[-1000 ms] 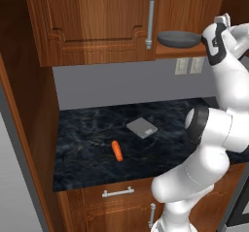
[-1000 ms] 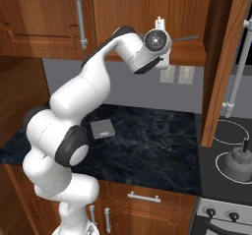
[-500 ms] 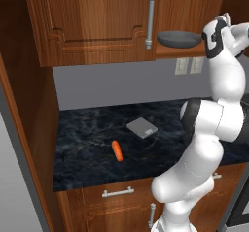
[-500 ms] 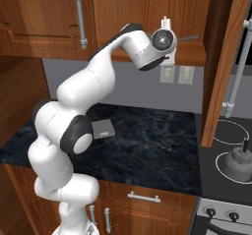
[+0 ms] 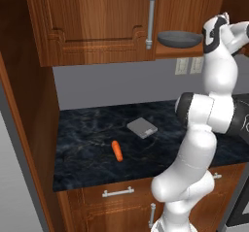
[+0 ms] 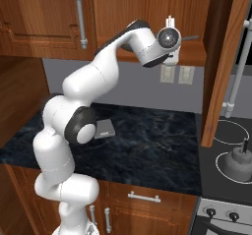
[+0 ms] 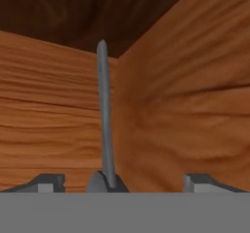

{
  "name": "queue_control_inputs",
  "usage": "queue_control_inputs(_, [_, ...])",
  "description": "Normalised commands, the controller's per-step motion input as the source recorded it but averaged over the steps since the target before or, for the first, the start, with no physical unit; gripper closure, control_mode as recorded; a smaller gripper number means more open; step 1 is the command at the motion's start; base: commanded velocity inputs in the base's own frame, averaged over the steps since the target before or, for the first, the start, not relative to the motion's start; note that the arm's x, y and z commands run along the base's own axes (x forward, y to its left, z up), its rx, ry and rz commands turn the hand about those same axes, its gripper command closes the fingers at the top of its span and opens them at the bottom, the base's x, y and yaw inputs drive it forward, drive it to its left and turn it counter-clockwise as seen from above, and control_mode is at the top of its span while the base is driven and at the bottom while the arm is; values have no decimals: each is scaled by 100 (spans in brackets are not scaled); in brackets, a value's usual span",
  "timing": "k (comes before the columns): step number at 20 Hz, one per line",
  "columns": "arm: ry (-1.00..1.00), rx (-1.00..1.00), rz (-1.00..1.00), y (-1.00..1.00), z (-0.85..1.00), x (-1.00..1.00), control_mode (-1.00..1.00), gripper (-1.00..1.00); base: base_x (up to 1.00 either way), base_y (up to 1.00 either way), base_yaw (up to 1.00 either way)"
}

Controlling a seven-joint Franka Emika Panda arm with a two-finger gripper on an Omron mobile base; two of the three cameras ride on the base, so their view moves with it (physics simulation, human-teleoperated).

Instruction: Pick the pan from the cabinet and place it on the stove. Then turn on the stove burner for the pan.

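Observation:
The pan point(image 5: 179, 39) is a dark-grey round pan on the bottom shelf of the open cabinet point(image 5: 97, 27). Its thin grey handle point(image 6: 190, 38) sticks out to the right past my hand in the right base view. In the hand view the handle point(image 7: 104, 120) runs straight away from me between the finger tips point(image 7: 49, 181), a little left of the middle. My gripper point(image 7: 124, 182) is open around the handle's near end without touching it. The stove point(image 6: 224, 133) lies at the lower right, with black knobs point(image 6: 211, 213) on its front.
The cabinet's open door point(image 6: 227, 57) hangs just right of my hand. A small grey kettle point(image 6: 240, 162) stands on the stove's near ring. On the dark countertop point(image 5: 87, 153) lie a carrot point(image 5: 116, 150) and a flat grey block point(image 5: 142, 127). Drawers point(image 5: 116, 192) run below.
The hand has moved a little to the right and deeper into the cabinet toward the pan's handle. The jaws have stayed open.

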Motion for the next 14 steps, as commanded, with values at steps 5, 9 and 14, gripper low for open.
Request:
queue_control_inputs(5, [0,0,0,-14,-17,36,-100,-100,0,0,0])
queue_control_inputs(9, [0,0,0,-10,-18,36,-100,-100,0,0,0])
queue_control_inputs(14, [-11,0,0,-17,0,18,-100,-100,0,0,0])
